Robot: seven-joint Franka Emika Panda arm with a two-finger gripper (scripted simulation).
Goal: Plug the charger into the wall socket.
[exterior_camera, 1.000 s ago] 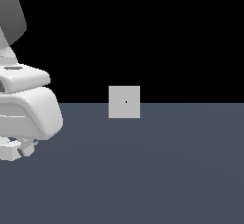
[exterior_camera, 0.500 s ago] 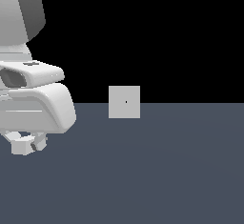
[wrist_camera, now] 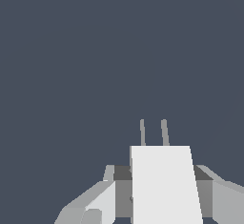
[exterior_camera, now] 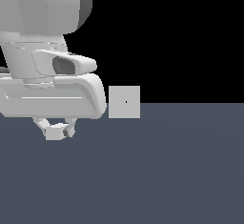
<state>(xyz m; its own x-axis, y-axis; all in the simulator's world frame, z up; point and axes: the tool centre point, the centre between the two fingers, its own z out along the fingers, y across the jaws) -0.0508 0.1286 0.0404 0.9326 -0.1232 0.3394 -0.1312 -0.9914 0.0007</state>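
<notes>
The charger (wrist_camera: 166, 182) is a plain off-white block with two thin grey prongs (wrist_camera: 164, 132) standing out of one end, so its long axis runs along the line of those prongs. It sits between the fingers of the gripper (exterior_camera: 56, 131), which are closed against its sides, holding it above the dark floor (exterior_camera: 167, 170). In the exterior view the socket (exterior_camera: 124, 102), a pale upright square plate with a dark hole at its centre, stands on the floor to the charger's right, well apart from it.

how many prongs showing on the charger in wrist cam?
2. Both thin prongs stick out side by side from the front end of the charger, which sits clamped in the end effector. None look hidden.
</notes>
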